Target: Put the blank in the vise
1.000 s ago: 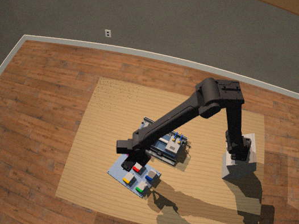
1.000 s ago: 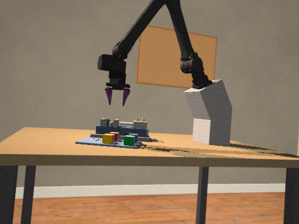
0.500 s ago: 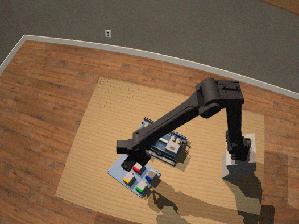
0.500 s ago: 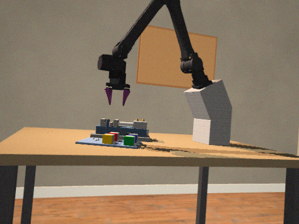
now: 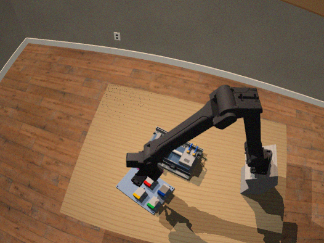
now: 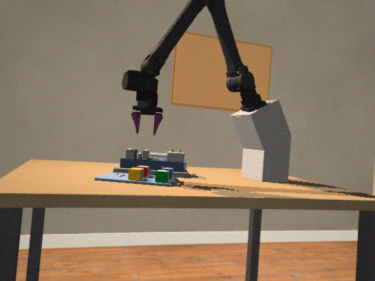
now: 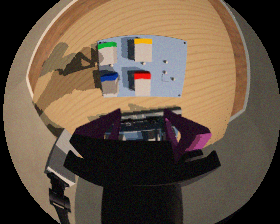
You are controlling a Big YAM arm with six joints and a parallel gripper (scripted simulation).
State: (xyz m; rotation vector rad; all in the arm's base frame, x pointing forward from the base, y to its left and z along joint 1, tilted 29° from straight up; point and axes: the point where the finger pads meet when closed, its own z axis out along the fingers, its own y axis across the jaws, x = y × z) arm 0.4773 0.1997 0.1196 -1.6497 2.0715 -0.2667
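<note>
The blank with the red end [image 5: 148,182] [image 6: 143,170] [image 7: 139,80] lies on the light blue plate [image 5: 146,190] [image 7: 146,66], in the row nearest the vise. My gripper [image 6: 146,123] hangs high above the plate with its purple fingers open and empty. In the wrist view the fingers frame the bottom edge, with the plate above them. The milling vise [image 5: 180,158] [image 6: 153,159] stands just behind the plate; the arm hides part of it in the overhead view.
On the plate also lie a yellow-ended blank [image 5: 138,193] [image 7: 141,47], a blue-ended blank [image 5: 163,190] [image 7: 108,81] and a green-ended blank [image 5: 153,202] [image 7: 106,52]. The arm's white pedestal [image 5: 259,174] stands at the right of the table.
</note>
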